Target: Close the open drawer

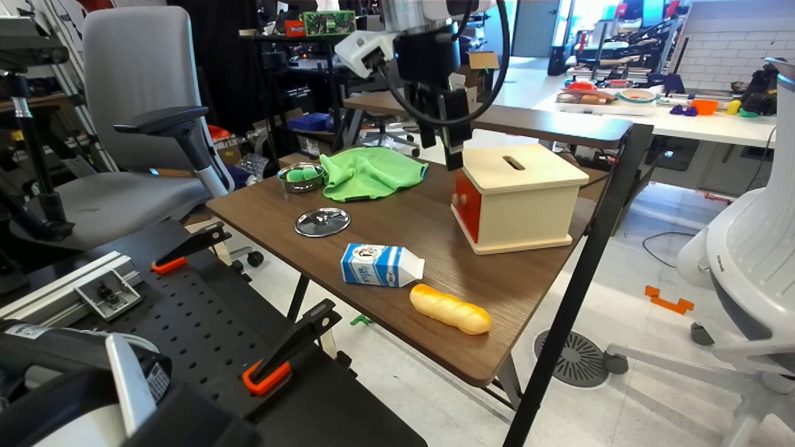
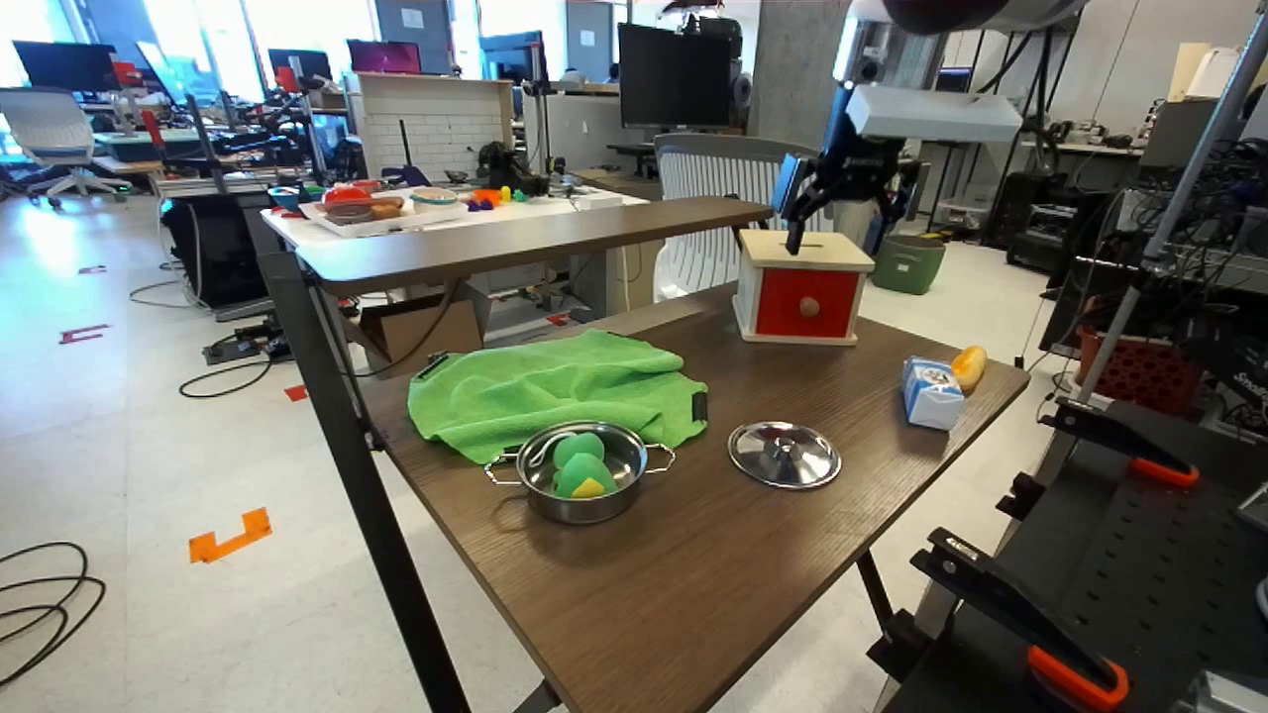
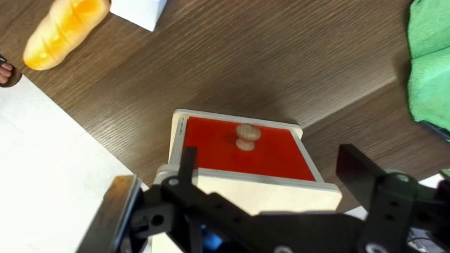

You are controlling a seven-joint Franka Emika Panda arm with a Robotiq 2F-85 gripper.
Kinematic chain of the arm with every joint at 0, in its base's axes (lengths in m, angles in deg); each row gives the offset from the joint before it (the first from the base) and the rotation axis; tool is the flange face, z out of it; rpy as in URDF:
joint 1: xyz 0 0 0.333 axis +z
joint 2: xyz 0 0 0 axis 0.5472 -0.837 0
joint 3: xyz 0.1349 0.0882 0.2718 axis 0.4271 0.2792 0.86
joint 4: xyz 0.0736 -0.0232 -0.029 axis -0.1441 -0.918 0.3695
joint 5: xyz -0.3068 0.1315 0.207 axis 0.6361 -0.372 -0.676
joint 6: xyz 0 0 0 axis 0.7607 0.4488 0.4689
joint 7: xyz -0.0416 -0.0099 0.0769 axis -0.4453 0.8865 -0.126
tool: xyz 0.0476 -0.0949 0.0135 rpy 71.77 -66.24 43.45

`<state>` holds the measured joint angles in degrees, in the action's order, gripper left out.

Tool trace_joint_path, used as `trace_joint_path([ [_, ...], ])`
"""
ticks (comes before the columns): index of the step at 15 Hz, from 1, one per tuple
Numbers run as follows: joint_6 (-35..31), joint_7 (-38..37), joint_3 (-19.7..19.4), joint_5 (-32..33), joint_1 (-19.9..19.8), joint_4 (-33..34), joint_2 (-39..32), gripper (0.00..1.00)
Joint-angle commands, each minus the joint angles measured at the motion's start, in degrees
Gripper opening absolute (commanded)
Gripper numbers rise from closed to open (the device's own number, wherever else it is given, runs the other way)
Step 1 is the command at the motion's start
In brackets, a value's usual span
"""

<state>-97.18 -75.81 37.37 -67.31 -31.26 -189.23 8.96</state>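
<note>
Fingers [image 3: 353,168] spread wide, the gripper [image 3: 269,154] I run from a distance hangs near the upper front edge of a small pale wooden box [image 1: 528,214] on a brown table [image 2: 693,594]. In the wrist view, one finger shows against the red front of the box's drawer [image 3: 211,140] and the other past the side of the box, both apart from the round wooden knob [image 3: 248,133]. The drawer sits closed in the box, its front within the pale frame; a slot [image 1: 513,162] cuts the box's top in both exterior views.

Facing the box from its drawer side, I see a blue-and-white milk carton [image 1: 372,266] ahead of it to the right, lying on its side, and a bread loaf [image 1: 450,309] just beside the carton; whether those two touch, I cannot tell. A rumpled green towel [image 2: 555,391] lies in front of the box to the left. Out from the drawer, a round metal lid [image 2: 783,454] rests flat, well apart from the box. Farther from the box stands a two-handled metal pot [image 2: 589,510], near the towel, with rounded green pieces [image 2: 584,470] inside; what they are, I cannot tell. Behind the box, past the table's end, stands a pale chair [image 1: 733,248].
</note>
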Motion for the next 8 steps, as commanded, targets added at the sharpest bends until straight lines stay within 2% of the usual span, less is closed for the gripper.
trace_joint_path([
  [1,-1.9,2.8,-1.3,2.4,0.4,-11.0,12.5,1.00],
  [2,-1.5,3.3,-1.4,3.5,0.0,-13.2,15.2,1.00],
  [3,0.0,1.9,-0.2,1.7,-0.5,-6.8,8.6,1.00],
  [5,0.2,2.0,0.0,1.9,-0.9,-8.6,11.0,1.00],
  [8,0.2,2.0,-0.1,1.9,-0.7,-7.9,9.4,1.00],
])
